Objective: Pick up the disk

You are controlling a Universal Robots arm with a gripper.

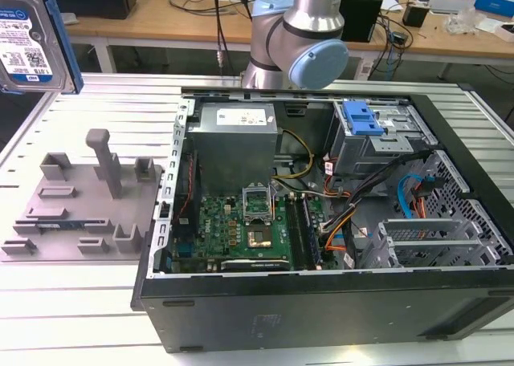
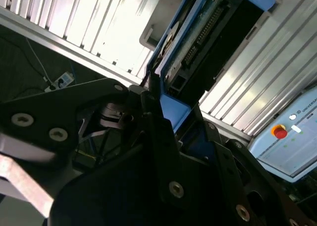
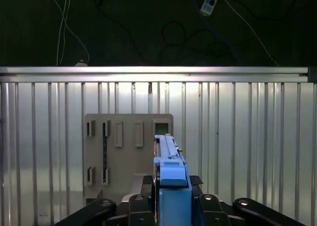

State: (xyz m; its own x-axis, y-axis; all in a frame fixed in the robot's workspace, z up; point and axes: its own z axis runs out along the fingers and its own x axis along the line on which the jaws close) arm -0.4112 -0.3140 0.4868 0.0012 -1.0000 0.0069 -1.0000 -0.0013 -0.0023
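Note:
In the exterior view the disk (image 1: 28,41) hangs in the air at the far upper left, above the table, its white-and-blue label facing the camera and a blue frame along its edge. In the first wrist view the disk (image 3: 167,151) is seen edge-on, standing out from my gripper (image 3: 172,181), which is shut on its blue frame. The black fingers (image 3: 144,179) press on both sides. In the second wrist view the disk (image 2: 208,32) rises from the gripper (image 2: 166,109), its connector end showing.
A grey slotted holder tray (image 1: 80,209) lies on the ribbed metal table at the exterior view's left, and also below the disk as the tray (image 3: 129,146). An open computer case (image 1: 321,318) with a blue drive-bay bracket (image 1: 359,119) sits at the right. The arm (image 1: 297,37) stands behind it.

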